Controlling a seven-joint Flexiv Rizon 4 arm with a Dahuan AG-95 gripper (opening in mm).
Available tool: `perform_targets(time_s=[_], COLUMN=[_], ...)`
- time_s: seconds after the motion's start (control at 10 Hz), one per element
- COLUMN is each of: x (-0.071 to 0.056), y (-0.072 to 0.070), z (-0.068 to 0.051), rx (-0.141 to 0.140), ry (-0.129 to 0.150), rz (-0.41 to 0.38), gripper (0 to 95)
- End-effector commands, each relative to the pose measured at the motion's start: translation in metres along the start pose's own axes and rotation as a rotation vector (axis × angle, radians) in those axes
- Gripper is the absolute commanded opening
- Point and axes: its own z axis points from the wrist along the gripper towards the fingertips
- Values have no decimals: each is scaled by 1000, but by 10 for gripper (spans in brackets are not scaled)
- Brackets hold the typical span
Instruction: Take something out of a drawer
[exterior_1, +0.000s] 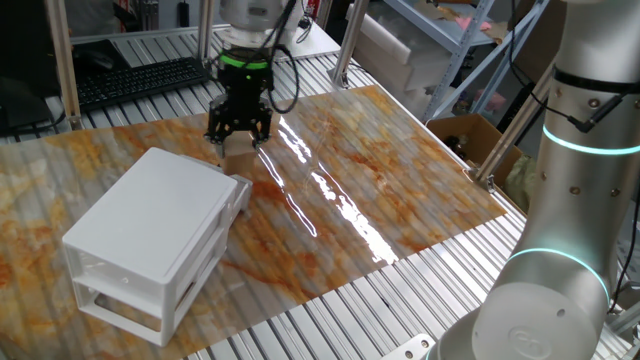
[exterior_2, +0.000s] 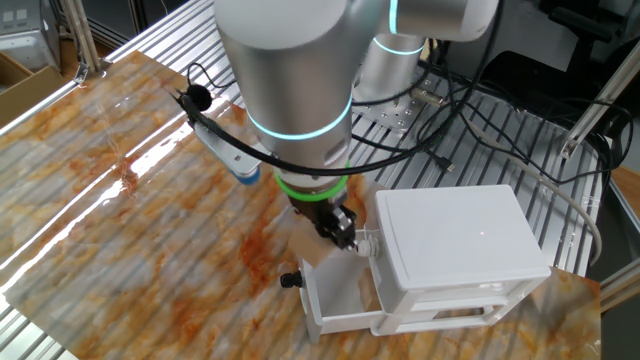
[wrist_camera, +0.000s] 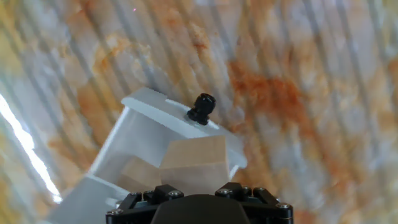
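The white two-tier cabinet (exterior_1: 150, 230) lies on the marbled mat; it also shows in the other fixed view (exterior_2: 455, 235). Its lower drawer (exterior_2: 335, 300) is pulled out, and its front wall (wrist_camera: 155, 115) carries a black knob (wrist_camera: 201, 107). My gripper (exterior_1: 238, 140) hangs above the open drawer, shut on the small tan wooden block (wrist_camera: 193, 162). The block sits between the fingers well above the drawer's rim, and it shows under the fingertips in one fixed view (exterior_1: 238, 158). The fingertips themselves show at the bottom of the hand view.
A black keyboard (exterior_1: 130, 80) lies at the back of the table. An open cardboard box (exterior_1: 470, 135) stands past the mat's right edge. The arm's grey base (exterior_1: 570, 200) fills the right side. Cables (exterior_2: 480, 120) run behind the cabinet.
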Motion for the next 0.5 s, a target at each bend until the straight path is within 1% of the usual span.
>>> perform_targets(time_s=[0.1,0.2,0.3,0.4,0.5], x=[-3,-5,-5,-6,-8], y=[-22,-27,-28,-29,-30], z=[4,6,7,7,10], rx=[13,13,36,52,49], ry=[-5,-8,-12,-14,-13], rz=[-78,-89,-104,-117,-124], gripper=[0,0,0,0,0])
